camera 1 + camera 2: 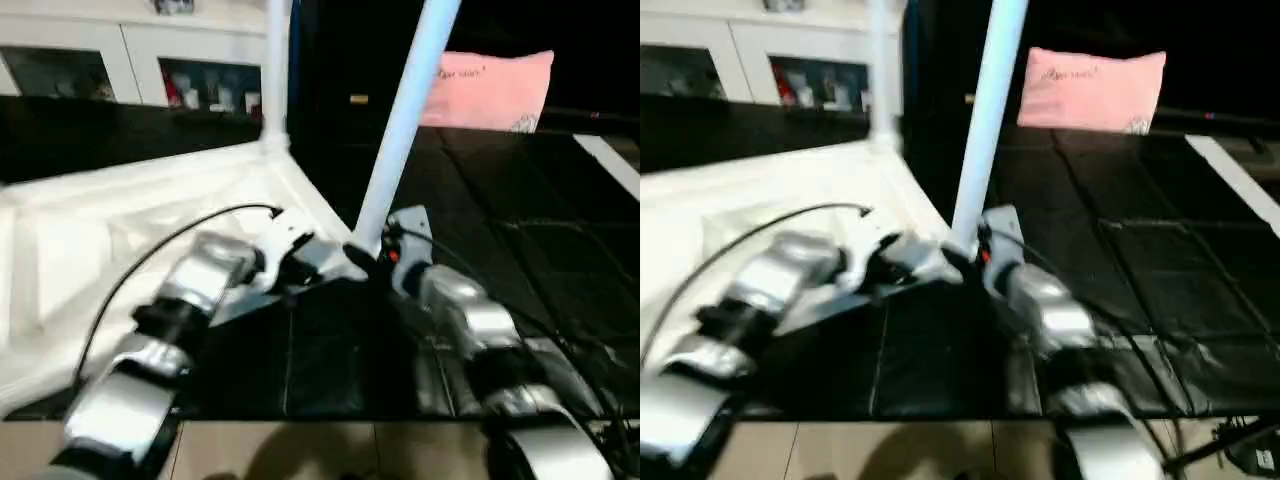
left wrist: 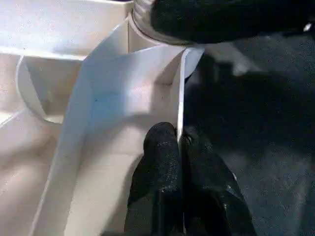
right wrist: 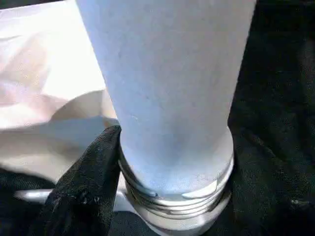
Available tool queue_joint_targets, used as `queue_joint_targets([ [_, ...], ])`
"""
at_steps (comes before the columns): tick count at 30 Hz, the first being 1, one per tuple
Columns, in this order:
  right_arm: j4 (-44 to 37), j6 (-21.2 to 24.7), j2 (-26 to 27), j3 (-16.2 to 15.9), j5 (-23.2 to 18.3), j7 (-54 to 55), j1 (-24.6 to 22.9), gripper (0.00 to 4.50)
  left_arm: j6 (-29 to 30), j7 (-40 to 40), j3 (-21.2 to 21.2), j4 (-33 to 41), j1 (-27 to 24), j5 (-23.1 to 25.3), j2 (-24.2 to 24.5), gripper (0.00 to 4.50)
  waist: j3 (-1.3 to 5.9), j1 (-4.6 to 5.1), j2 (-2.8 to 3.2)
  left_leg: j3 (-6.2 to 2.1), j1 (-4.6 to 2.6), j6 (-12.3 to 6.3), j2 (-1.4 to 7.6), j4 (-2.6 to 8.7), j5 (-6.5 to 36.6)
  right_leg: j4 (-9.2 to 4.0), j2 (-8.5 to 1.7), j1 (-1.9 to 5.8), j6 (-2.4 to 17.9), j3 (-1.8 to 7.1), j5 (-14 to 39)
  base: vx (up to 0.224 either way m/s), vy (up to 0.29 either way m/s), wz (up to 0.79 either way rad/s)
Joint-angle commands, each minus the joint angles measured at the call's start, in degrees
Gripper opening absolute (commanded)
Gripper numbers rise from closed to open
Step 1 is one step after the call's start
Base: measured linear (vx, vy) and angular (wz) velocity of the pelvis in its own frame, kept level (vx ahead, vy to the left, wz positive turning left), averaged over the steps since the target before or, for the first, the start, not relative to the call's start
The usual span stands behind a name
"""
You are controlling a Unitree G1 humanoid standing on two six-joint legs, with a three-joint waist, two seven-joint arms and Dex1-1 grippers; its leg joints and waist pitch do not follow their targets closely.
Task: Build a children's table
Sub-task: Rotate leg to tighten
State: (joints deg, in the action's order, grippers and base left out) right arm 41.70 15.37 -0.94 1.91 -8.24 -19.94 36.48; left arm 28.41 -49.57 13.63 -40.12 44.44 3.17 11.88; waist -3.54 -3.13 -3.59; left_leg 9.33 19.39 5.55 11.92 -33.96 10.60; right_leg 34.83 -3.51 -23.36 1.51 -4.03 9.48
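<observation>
A: Dim room, dark mat [image 1: 520,260] nearly black, while the tabletop [image 1: 120,220] beside it glares white, detail washed out.

B: Motion blur smears the forearms near that tabletop; the close leg [image 3: 167,88] looks soft, bluish, shadow pooling under its base.

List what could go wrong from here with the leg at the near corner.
The near leg leans rather than standing straight, so its thread could cross or bind. The left gripper pinches only the tabletop's thin rim, so the top may slip as the right gripper works the leg.
</observation>
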Motion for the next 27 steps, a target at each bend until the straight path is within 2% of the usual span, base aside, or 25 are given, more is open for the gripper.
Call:
queue_joint_targets([
  [1,4.4,2.5,4.9,-3.1,0.0,0.6,-0.1,2.79,-1.4,4.8,-1.3,0.0,3.9,-0.4,-3.3,0.0,3.84,-0.11,0.9,-0.19,0.12,0.42,0.57,4.27,15.0,-5.52,-3.97,2.37,6.5,2.28,25.1,0.0,0.0,0.0],
  [2,4.5,2.5,5.0,-3.0,0.0,1.0,0.0,2.79,-1.3,5.2,-1.3,-0.1,4.0,-0.3,-3.4,0.0,3.85,-0.15,0.9,-0.17,0.11,0.41,0.61,4.28,14.9,-5.4,-3.93,2.38,6.8,2.33,24.0,0.0,0.0,0.0],
  [4,4.4,1.2,4.7,-2.4,0.7,1.5,0.4,3.35,-1.1,5.9,-1.5,-0.3,4.3,0.1,-3.8,0.0,4.04,-0.37,0.89,0.07,0.2,0.12,0.73,4.2,13.2,-4.73,-4.02,2.71,8.9,2.65,17.8,0.0,0.0,0.0],
  [8,5.3,-0.8,3.8,-1.0,1.4,2.7,1.0,3.71,-2.0,5.6,-1.0,-1.3,4.3,0.4,-3.1,0.0,4.04,-0.42,0.91,0.15,0.41,-0.37,0.68,4.27,12.3,-4.58,-4.07,3.01,9.7,2.66,16.4,0.0,0.0,0.0],
  [9,5.2,-1.1,3.4,-0.9,1.2,2.5,0.9,3.84,-2.3,5.4,-0.9,-1.4,4.1,0.5,-2.7,0.0,4.09,-0.39,0.78,0.14,0.69,-0.38,0.6,4.24,11.6,-4.54,-4.15,3.32,9.5,2.66,16.6,0.0,0.0,0.0],
  [12,4.2,-2.6,0.1,-1.0,2.0,1.2,-0.2,4.0,-3.8,2.8,-0.4,-1.4,3.0,0.5,-0.6,0.0,4.14,-0.48,1.01,0.12,0.57,-0.45,0.77,4.25,11.0,-4.47,-4.16,3.22,9.6,2.69,15.7,0.0,0.0,0.0],
  [13,4.0,-2.9,-0.8,-1.1,2.2,0.8,-0.5,4.22,-4.1,2.2,-0.4,-1.4,2.8,0.4,-0.2,0.0,4.2,-0.49,0.85,0.21,0.78,-0.7,0.75,4.14,10.1,-4.27,-4.04,3.34,10.0,2.74,13.9,0.0,0.0,0.0],
  [14,1.7,-4.2,-2.6,-1.3,1.5,-3.4,-1.7,4.32,-4.7,0.4,0.2,-1.0,2.2,0.7,1.1,0.0,4.22,-0.54,0.79,0.25,0.89,-1.07,0.78,4.15,9.4,-4.11,-4.05,3.41,10.4,2.73,12.4,0.0,0.0,0.0],
  [18,-4.2,-4.5,-6.1,-1.6,-0.4,-12.5,-4.1,4.48,-7.5,-3.7,1.3,0.1,0.9,0.8,3.5,0.0,4.31,-0.87,0.64,0.36,0.99,-2.56,0.85,3.92,8.1,-3.89,-4.15,3.66,11.1,2.86,10.0,0.0,0.0,0.0],
  [19,-7.3,-5.3,-9.2,-2.6,-1.1,-18.8,-5.5,4.48,-7.4,-6.5,2.0,1.0,0.1,0.5,4.9,0.0,4.29,-0.91,0.69,0.37,1.02,-2.97,0.83,3.94,7.9,-3.86,-4.02,3.73,11.5,2.79,9.2,0.0,0.0,0.0],
  [21,-8.9,-6.3,-12.6,-4.0,-0.8,-23.8,-6.2,4.48,-9.6,-10.2,3.2,1.6,-0.7,0.5,6.4,0.0,4.15,-0.99,0.66,0.36,1.0,-3.41,0.9,3.94,8.3,-3.91,-4.05,3.66,11.5,2.76,9.7,0.0,0.0,0.0],
  [22,-9.4,-6.6,-13.9,-4.4,-0.9,-26.0,-6.3,4.48,-9.8,-11.7,3.7,1.7,-0.9,0.5,7.0,0.0,3.92,-0.95,0.72,0.42,0.85,-3.12,0.95,3.97,9.7,-4.22,-4.11,3.41,11.2,2.75,12.6,0.0,0.0,0.0],
  [25,-10.6,-7.7,-17.5,-5.2,-1.8,-31.9,-6.1,4.48,-11.9,-16.7,5.1,2.4,-1.7,0.1,8.8,0.0,3.72,-1.08,0.69,0.39,0.74,-2.71,0.91,3.99,11.8,-4.87,-4.23,3.28,9.8,2.7,18.7,0.0,0.0,0.0],
  [27,-11.4,-8.0,-19.4,-5.9,-2.4,-35.9,-6.0,4.48,-13.9,-19.5,5.9,3.2,-2.2,0.1,10.0,0.0,3.75,-1.15,0.72,0.39,0.63,-2.56,1.04,4.04,12.1,-4.95,-4.2,3.09,9.6,2.78,19.6,0.0,0.0,0.0],
])
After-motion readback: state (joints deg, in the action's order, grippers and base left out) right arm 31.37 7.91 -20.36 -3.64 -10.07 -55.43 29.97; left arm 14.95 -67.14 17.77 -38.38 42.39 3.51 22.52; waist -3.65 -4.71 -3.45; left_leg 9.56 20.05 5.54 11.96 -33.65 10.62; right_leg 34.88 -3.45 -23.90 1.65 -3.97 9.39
